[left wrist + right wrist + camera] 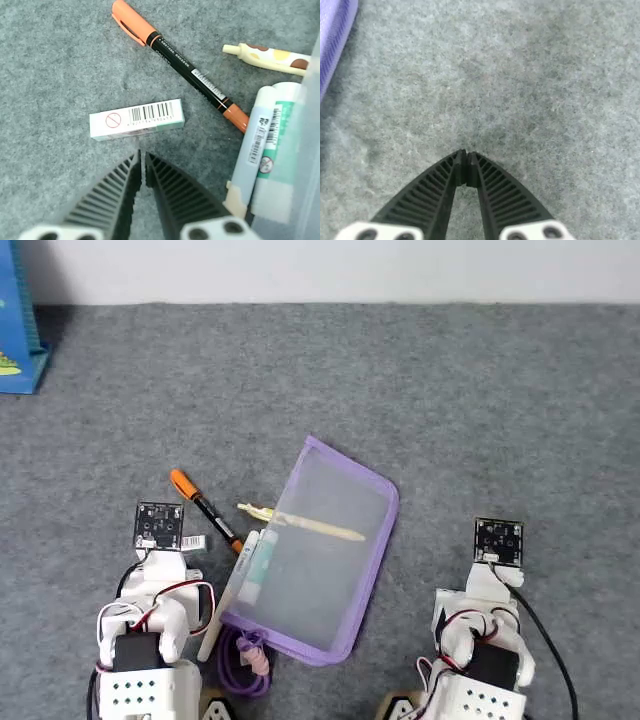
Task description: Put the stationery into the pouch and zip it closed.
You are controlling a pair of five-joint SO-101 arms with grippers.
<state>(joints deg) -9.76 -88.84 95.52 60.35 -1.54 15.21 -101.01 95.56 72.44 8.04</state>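
Pouch (330, 560) positioned between left gripper (142, 161) and right gripper (466, 159).
Both are pressed together, empty; boxed eraser (136, 119) is located just ahead of the left one.

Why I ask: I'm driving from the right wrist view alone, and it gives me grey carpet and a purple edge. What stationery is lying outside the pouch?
Observer: An orange-capped pen lies on the carpet beside the pouch, on the left arm's side.
Operator: Anything else over there?
Observer: A small white barcoded box lies just ahead of the left gripper, apart from the pen.
Operator: Is that gripper holding something?
Observer: No, it is shut on nothing, above bare carpet.
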